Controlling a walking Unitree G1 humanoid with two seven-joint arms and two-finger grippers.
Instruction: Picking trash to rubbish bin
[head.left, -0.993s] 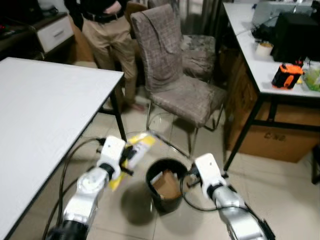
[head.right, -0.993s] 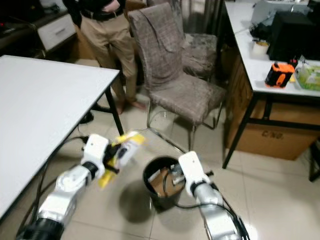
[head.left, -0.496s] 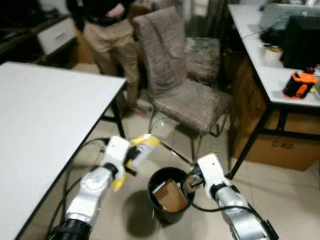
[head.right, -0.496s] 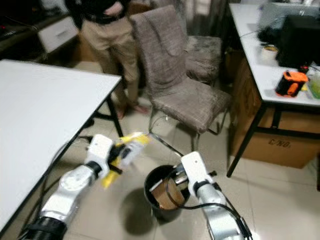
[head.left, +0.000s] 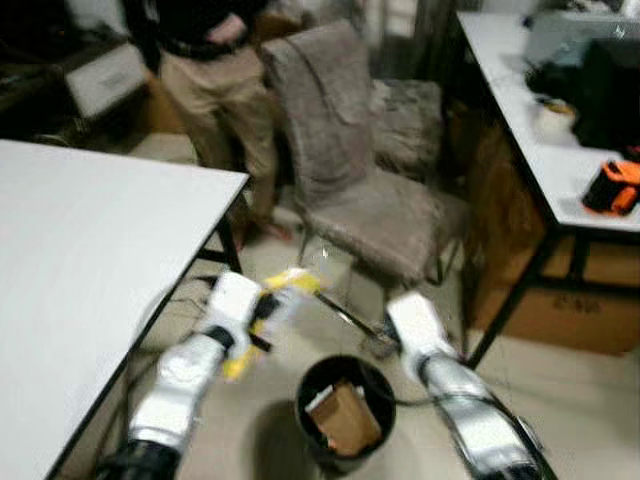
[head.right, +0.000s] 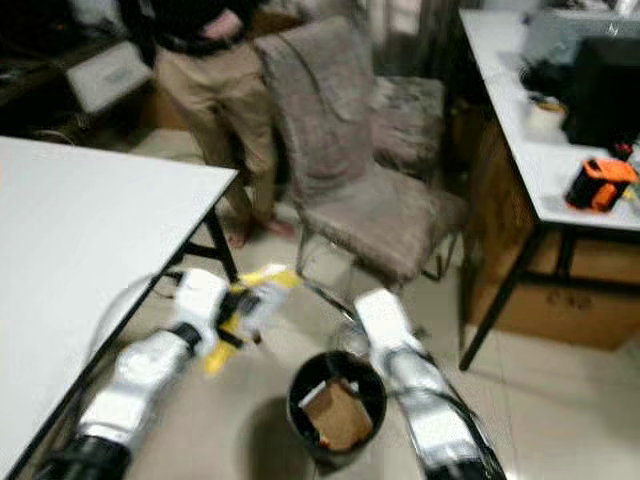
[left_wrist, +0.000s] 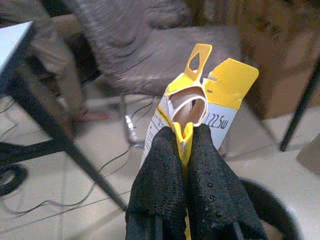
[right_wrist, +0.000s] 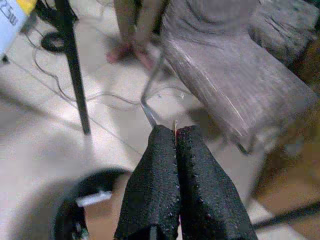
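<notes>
Left pincer (left_wrist: 186, 134) clamps a yellow carton (left_wrist: 200, 107) left of the black bin (head.left: 343, 412) (cardboard inside); right pincer (right_wrist: 175, 136) closed.

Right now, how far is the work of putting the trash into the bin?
Partly done: the black bin on the floor already holds a brown cardboard piece. In hand: the left claw is shut on a yellow and white package, held left of the bin, not above it. Left: carry it over the opening and drop it. The right claw is shut beside the bin.
</notes>
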